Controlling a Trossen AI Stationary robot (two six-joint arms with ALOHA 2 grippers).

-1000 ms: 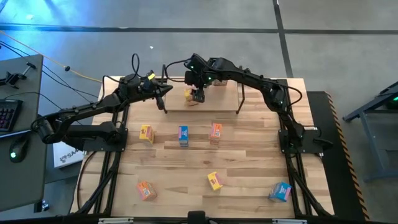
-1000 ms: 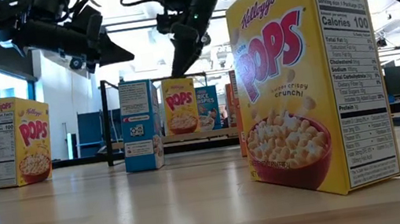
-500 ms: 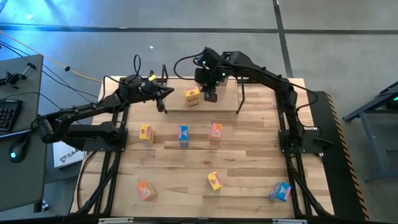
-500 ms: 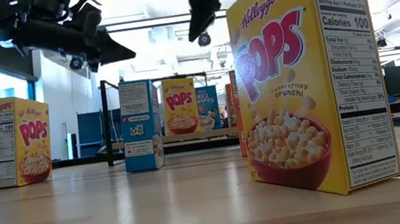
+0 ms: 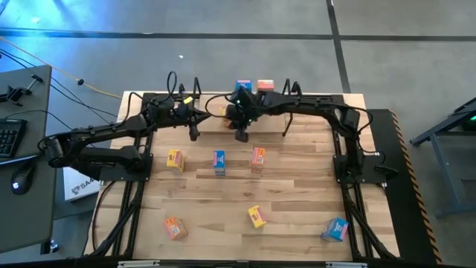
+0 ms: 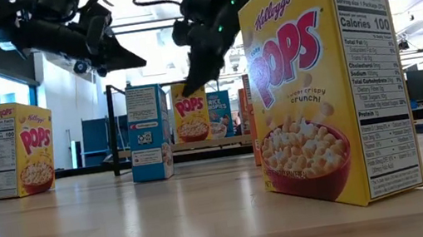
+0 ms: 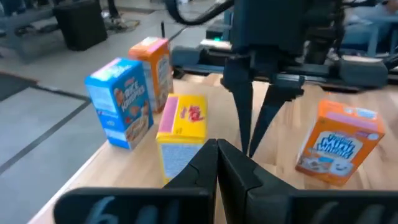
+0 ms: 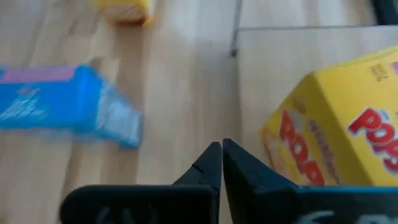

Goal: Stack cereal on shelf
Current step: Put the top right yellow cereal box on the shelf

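Observation:
The shelf (image 5: 271,123) stands at the table's far middle. On it stand a blue cereal box (image 5: 242,86), an orange one (image 5: 265,85) and a yellow Pops box (image 5: 222,112), which is partly hidden under the arms. My right gripper (image 5: 242,136) is shut and empty. It points down just on the near side of the yellow box (image 8: 336,137), with a gap showing between them in the left wrist view (image 7: 249,140). My left gripper (image 5: 198,113) is shut and empty. It hovers at the shelf's left end, pointing toward the yellow box (image 7: 181,130).
Several cereal boxes stand on the tabletop. A yellow one (image 5: 175,159), a blue one (image 5: 219,162) and an orange one (image 5: 258,158) form a row in the middle. A yellow one (image 5: 256,216), an orange one (image 5: 174,228) and a blue one (image 5: 335,229) stand near the front edge.
My right gripper has left the yellow box standing on the shelf. It rose and went toward the table's right edge, then came back down and leftward to the box's near side. As the arm shifted, the blue and orange boxes at the shelf's back came into view.

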